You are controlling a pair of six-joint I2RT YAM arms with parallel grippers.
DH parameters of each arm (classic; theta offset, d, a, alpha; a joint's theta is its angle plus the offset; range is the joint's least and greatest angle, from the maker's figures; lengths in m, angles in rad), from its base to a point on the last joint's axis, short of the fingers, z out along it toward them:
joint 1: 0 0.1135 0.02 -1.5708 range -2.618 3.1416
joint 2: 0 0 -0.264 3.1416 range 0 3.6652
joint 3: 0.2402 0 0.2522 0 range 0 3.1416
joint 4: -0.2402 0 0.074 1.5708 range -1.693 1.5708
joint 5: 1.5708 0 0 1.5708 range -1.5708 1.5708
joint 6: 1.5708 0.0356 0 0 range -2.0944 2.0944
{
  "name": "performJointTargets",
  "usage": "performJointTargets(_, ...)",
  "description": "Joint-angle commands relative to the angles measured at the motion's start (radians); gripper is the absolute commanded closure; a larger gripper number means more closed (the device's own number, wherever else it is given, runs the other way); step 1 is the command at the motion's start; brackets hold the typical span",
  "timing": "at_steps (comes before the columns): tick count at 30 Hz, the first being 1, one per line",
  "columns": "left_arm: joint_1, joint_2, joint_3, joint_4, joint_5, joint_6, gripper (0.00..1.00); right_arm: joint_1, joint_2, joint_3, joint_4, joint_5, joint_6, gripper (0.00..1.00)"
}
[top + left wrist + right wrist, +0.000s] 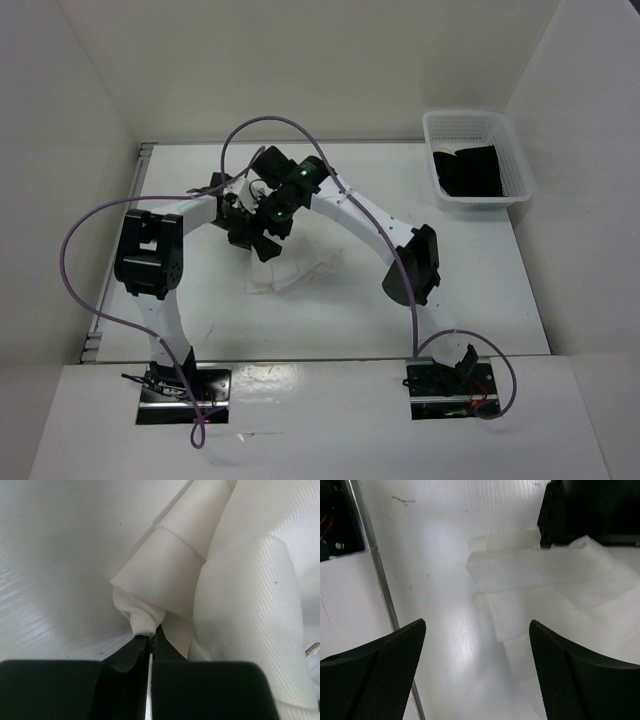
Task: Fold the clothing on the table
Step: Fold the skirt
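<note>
Clothing [305, 268] aslant near-left to far-right; left gripper [151, 641] tight on it, right gripper [477, 624] agape.

Clothing [250, 595]: white, creamier in folds, fine diagonal rib weave up close.
Table [480, 290]: matte white, few small dark specks.
Rail [380, 580]: silver-grey.
Basket [512, 150], far right: white mesh.
Cloth [470, 172] in basket: black.
Arms [358, 218]: white links, black joints.
Cables [268, 120]: purple.
Light [303, 178] on right wrist: green.
Left fingers [125, 680]: plain black.
Right fingers [375, 675]: black, fine dotted grid texture.
</note>
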Motion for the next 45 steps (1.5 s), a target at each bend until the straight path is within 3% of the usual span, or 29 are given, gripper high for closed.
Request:
performJointTargets(1, 0.006, -0.025, 0.007, -0.017, -0.018, 0.004, 1.0, -0.032, -0.181, -0.056, 0.006, 0.016, -0.048, 0.12)
performJointTargets(2, 0.015, -0.037, 0.019, -0.026, -0.018, 0.015, 1.0, -0.064, -0.229, -0.12, 0.029, 0.046, -0.048, 0.12)
performJointTargets(4, 0.045, -0.065, 0.02, -0.039, -0.018, 0.015, 0.83, -0.11, -0.281, -0.237, 0.051, 0.059, -0.048, 0.12)
performJointTargets(6, 0.094, -0.111, 0.03, -0.06, -0.007, 0.033, 0.63, -0.191, -0.365, -0.326, 0.097, 0.068, -0.048, 0.12)
performJointTargets(7, 0.111, -0.147, 0.03, -0.069, -0.007, 0.033, 0.46, -0.22, -0.393, -0.412, 0.112, 0.068, -0.048, 0.12)
performJointTargets(12, 0.249, -0.302, 0.073, -0.143, -0.016, 0.081, 0.13, -0.456, -0.575, -0.679, 0.213, 0.068, -0.057, 0.1)
performJointTargets(13, 0.269, -0.327, 0.073, -0.155, -0.016, 0.081, 0.11, -0.487, -0.602, -0.714, 0.227, 0.068, -0.057, 0.1)
performJointTargets(16, 0.337, -0.424, 0.084, -0.181, -0.047, 0.104, 0.09, -0.584, -0.707, -0.845, 0.276, 0.079, -0.057, 0.1)
performJointTargets(18, 0.337, -0.492, 0.095, -0.192, 0.005, 0.116, 0.08, -0.642, -0.784, -0.934, 0.31, 0.079, -0.057, 0.09)
performJointTargets(22, 0.231, -0.537, 0.095, -0.192, 0.201, 0.125, 0.04, -0.711, -0.878, -1.035, 0.339, 0.079, -0.048, 0.07)
performJointTargets(30, 0.069, -0.278, 0.213, -0.356, 0.37, 0.3, 0.04, -0.747, -1.03, -1.157, 0.319, 0.126, -0.028, 0.07)
performJointTargets(39, -0.071, 0.068, 0.455, -0.606, 0.551, 0.498, 0.07, -0.889, -1.05, -1.181, 0.281, 0.059, -0.019, 0.06)
performJointTargets(42, -0.102, 0.116, 0.432, -0.562, 0.541, 0.474, 0.07, -0.911, -1.05, -1.172, 0.272, 0.048, -0.019, 0.06)
performJointTargets(45, -0.102, 0.136, 0.31, -0.464, 0.49, 0.405, 0.07, -0.911, -1.05, -1.153, 0.249, 0.059, -0.019, 0.06)
